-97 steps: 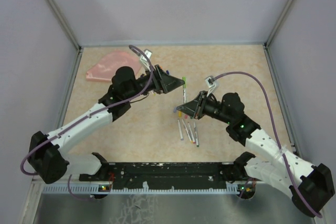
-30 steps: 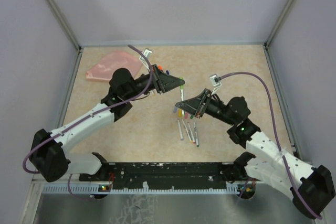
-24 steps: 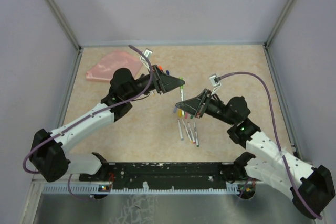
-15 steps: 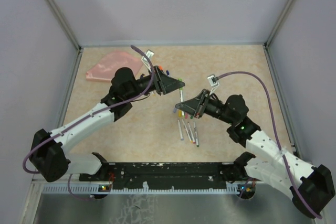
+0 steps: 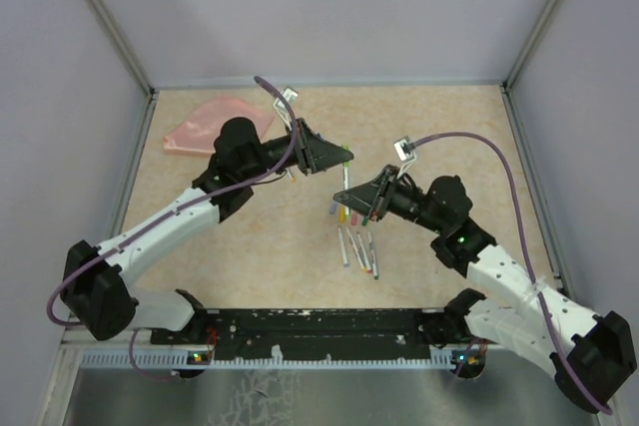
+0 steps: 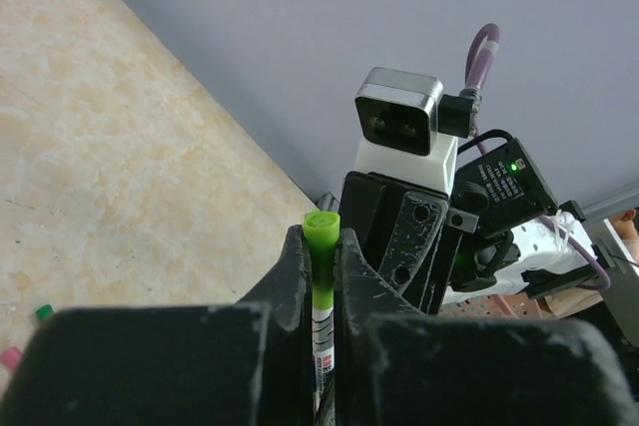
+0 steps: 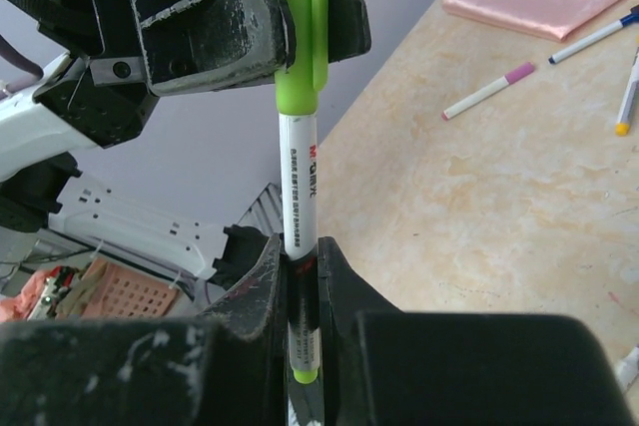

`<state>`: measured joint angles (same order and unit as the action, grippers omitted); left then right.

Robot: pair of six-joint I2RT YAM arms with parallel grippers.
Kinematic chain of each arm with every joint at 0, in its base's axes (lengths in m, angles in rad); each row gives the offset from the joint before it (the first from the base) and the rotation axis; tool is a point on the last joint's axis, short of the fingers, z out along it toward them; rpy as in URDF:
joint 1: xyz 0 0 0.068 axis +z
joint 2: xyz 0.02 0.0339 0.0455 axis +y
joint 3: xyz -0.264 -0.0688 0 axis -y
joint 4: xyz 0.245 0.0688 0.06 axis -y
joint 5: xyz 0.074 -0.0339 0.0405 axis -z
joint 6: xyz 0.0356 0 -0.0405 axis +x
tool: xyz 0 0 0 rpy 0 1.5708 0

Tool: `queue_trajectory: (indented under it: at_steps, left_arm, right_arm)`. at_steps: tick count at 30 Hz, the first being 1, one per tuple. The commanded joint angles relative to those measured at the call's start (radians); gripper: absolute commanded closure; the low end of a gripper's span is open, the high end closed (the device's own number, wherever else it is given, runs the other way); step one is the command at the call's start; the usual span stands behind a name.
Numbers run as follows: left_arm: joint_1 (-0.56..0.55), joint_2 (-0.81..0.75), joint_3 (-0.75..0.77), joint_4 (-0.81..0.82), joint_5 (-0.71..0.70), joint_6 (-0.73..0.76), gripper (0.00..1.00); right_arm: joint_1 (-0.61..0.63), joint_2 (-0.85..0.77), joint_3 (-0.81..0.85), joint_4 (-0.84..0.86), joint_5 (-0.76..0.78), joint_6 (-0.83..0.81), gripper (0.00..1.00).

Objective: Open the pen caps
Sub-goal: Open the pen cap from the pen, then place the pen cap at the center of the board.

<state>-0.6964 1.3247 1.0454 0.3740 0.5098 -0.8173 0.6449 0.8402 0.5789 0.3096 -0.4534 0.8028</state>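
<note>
Barrel (image 7: 300, 187) print: red "M&G", smaller line illegible; green cap (image 7: 298, 17) in left pincer (image 6: 321, 242).

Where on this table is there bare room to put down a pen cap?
Bare patches: the far right corner of the table, beyond the right arm, and the near middle, between the left arm and the loose pens. Crowded: the centre, where the left tool pinches the green cap and the right tool its pen, and the far left, by the pink pouch.
</note>
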Motion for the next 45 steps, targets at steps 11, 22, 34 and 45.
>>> queue_trajectory:
  at_steps: [11,22,34,45]
  left_arm:
    - [0.242,0.136,0.328,0.192,-0.163,0.163,1.0]
    - [0.262,0.112,0.238,0.249,-0.14,0.117,1.0]
    - [0.238,-0.002,-0.087,0.027,-0.007,0.007,1.0]
    - [-0.064,0.108,-0.148,-0.176,-0.345,0.038,1.0]
  right_arm:
    - [0.003,0.003,-0.023,0.0,-0.067,0.047,1.0]
    - [0.003,-0.036,0.002,-0.149,0.004,-0.045,1.0]
    - [0.001,-0.122,0.052,-0.495,0.307,-0.238,1.0]
    - [-0.008,-0.223,0.006,-0.696,0.618,-0.187,1.0]
